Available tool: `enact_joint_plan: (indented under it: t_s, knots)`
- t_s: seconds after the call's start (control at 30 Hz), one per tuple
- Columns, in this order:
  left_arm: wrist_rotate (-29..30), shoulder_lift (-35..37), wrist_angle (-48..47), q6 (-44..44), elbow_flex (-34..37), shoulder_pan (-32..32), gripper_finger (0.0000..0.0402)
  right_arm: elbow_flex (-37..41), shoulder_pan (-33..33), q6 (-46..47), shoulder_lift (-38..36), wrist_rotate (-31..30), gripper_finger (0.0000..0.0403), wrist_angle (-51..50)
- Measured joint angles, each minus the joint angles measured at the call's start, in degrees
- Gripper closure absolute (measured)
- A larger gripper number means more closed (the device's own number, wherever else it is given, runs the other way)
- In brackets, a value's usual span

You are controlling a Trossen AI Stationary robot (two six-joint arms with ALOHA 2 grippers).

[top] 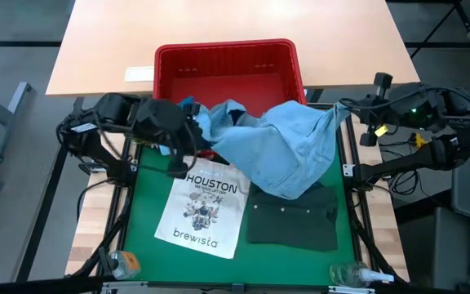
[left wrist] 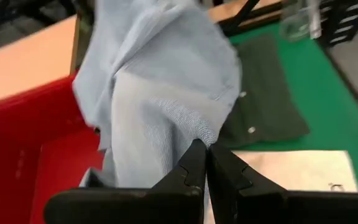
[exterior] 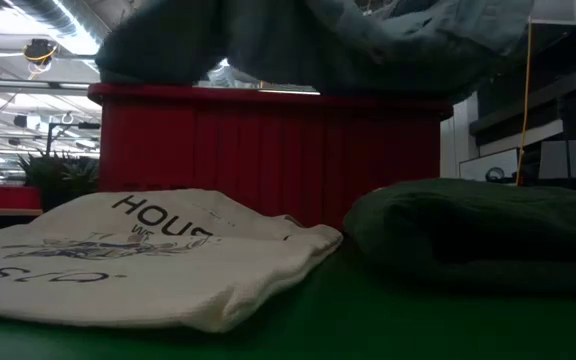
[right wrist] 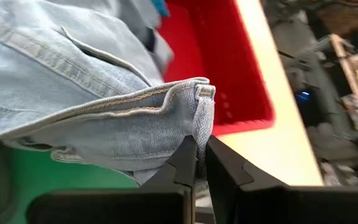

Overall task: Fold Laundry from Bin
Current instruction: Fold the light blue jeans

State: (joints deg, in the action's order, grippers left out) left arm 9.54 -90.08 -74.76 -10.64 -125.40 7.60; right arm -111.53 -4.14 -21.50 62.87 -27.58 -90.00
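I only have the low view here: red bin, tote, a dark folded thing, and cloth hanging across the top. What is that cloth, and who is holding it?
Observer: It is the denim shirt, stretched from the bin out over the green mat.
Operator: Held by both hands?
Observer: Yes. The right hand is shut on a hem at the shirt's right end.
Operator: And the left?
Observer: The left hand is shut on the shirt's other end, by the bin's front left corner.
Operator: Anything left in the bin?
Observer: A bright blue piece peeks out by the front rim; the far part shows bare red floor.
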Motion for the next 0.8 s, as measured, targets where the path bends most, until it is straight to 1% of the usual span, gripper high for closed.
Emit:
enact_joint_plan:
  t_s: [0.1,0.23,0.33,0.47,0.6,0.8]
  knots:
    - [-1.5,0.0,0.0,2.6,-1.0,2.5,0.0401,0.0,0.0,0.0,-0.5,-1.1,0.0377,0.0]
    - [-6.9,0.0,-0.4,7.5,-1.0,5.4,0.0401,0.0,0.0,0.0,-1.1,-1.1,0.0377,0.0]
    - [-10.0,0.0,-0.4,11.4,0.6,7.4,0.0401,0.0,0.0,0.0,-1.2,-1.1,0.0377,0.0]
    - [-10.5,0.0,-0.3,16.6,3.4,10.2,0.0401,0.0,0.0,0.0,-1.3,0.0,0.0377,0.0]
    - [-10.6,0.0,0.4,20.7,7.4,12.5,0.0401,0.0,0.0,0.0,-1.3,5.5,0.0377,0.0]
    - [-10.6,0.0,3.8,27.7,15.3,15.1,0.0401,0.0,0.0,0.0,-1.3,18.6,0.0377,-0.1]
